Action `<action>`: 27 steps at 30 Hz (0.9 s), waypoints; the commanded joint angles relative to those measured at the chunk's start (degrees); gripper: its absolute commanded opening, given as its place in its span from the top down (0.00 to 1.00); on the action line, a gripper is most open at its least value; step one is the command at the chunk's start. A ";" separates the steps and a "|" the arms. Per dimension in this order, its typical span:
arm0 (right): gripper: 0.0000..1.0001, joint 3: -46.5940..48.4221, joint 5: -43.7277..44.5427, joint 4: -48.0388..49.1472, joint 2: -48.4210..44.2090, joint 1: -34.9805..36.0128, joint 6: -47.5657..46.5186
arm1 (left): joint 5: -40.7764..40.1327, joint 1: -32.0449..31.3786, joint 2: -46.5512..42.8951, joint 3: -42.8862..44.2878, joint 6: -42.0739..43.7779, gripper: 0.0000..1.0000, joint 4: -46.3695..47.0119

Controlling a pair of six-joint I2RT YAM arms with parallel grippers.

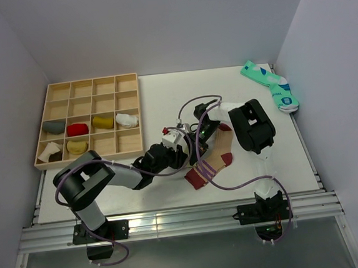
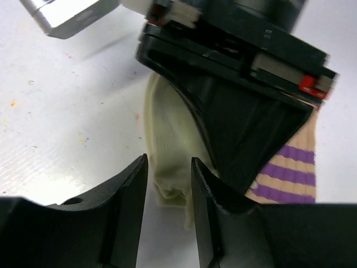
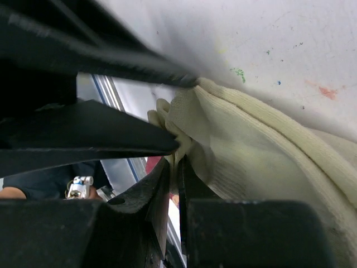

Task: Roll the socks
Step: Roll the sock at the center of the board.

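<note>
Close by a fold of the ribbed pale olive sock (image 2: 167, 134), the left gripper (image 2: 169, 164) has its black fingers partly open. Opposite, the right gripper (image 3: 174, 164) nips the same sock's rumpled edge, jaws almost closed. This sock and the tan sock (image 1: 214, 159), with its striped cuff and maroon toe, lie right of the wooden tray (image 1: 103, 144). The left arm stretches low past the tray's near right corner, and the right arm folds back toward the tray.

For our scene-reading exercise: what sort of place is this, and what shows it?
Probably a robotics lab cell: a left arm and right arm bolted to a metal rail along a white table, plain panels walling it in, and a wooden tray holding rolled socks.
</note>
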 commanded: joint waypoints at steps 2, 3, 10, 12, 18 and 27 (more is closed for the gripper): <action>1.00 0.96 -1.01 -1.46 -0.74 -0.37 -0.86 | 1.26 2.58 2.45 2.93 -1.43 0.56 3.79; 1.00 0.96 -1.01 -1.46 -0.74 -0.28 -0.86 | 2.13 2.85 2.90 3.19 -1.52 0.56 3.44; 1.00 1.40 0.31 -1.02 -1.01 -0.28 -0.60 | 4.87 3.65 5.80 6.00 -1.17 0.54 -1.66; 1.00 1.66 0.48 -0.67 -1.09 -0.37 -0.34 | 5.91 3.65 6.50 6.44 -1.34 0.48 -3.06; 1.00 2.02 0.57 -0.41 -0.92 -0.28 -0.16 | 9.70 4.70 8.26 8.02 -2.48 0.46 -5.44; 1.00 1.75 1.45 0.21 -1.53 -0.37 0.28 | 9.35 4.79 9.14 7.86 -5.03 0.94 -7.12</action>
